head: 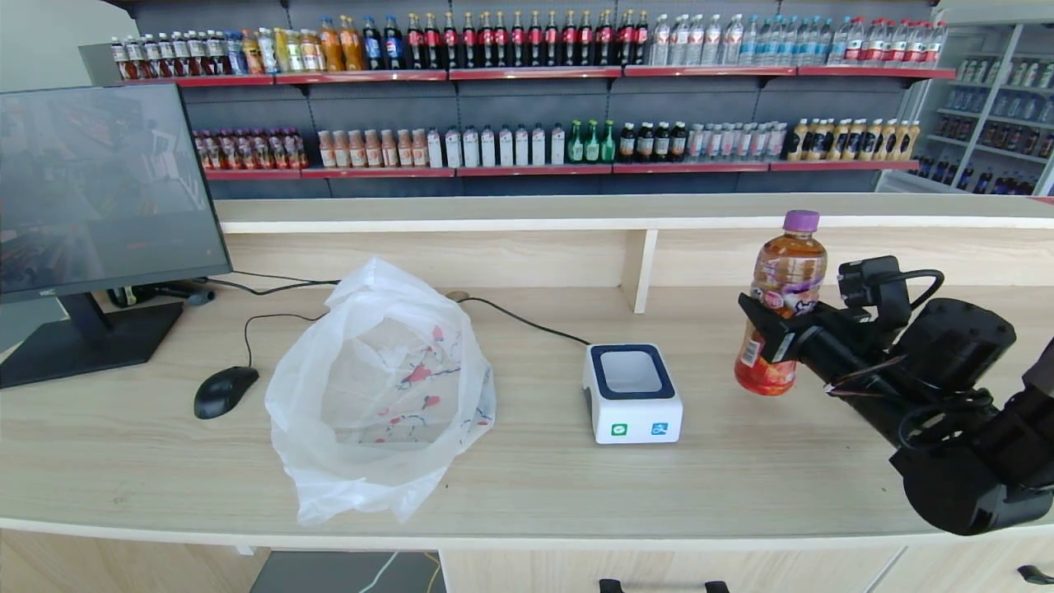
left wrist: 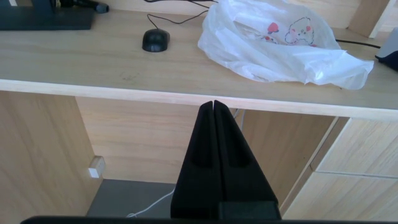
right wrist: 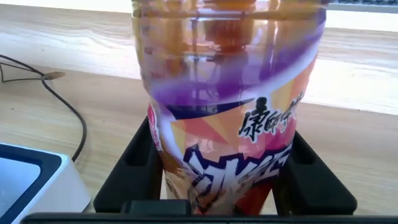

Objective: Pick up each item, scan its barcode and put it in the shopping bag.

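Note:
An orange drink bottle (head: 781,305) with a purple cap stands upright at the counter's right side, with my right gripper (head: 770,329) shut around its middle. In the right wrist view the bottle (right wrist: 230,112) sits between the black fingers (right wrist: 127,168). Whether it rests on the counter or hangs just above it I cannot tell. The white barcode scanner (head: 631,394) lies to the bottle's left, and its corner (right wrist: 31,180) shows in the right wrist view. A white plastic shopping bag (head: 383,387) stands open left of the scanner. My left gripper (left wrist: 214,106) is shut and empty, in front of the counter's front edge, facing the bag (left wrist: 280,43).
A monitor (head: 99,198) on a black stand fills the counter's left end, with a black mouse (head: 225,390) and its cable beside the bag. A raised wooden ledge (head: 634,222) runs along the back. Shelves of bottles line the far wall.

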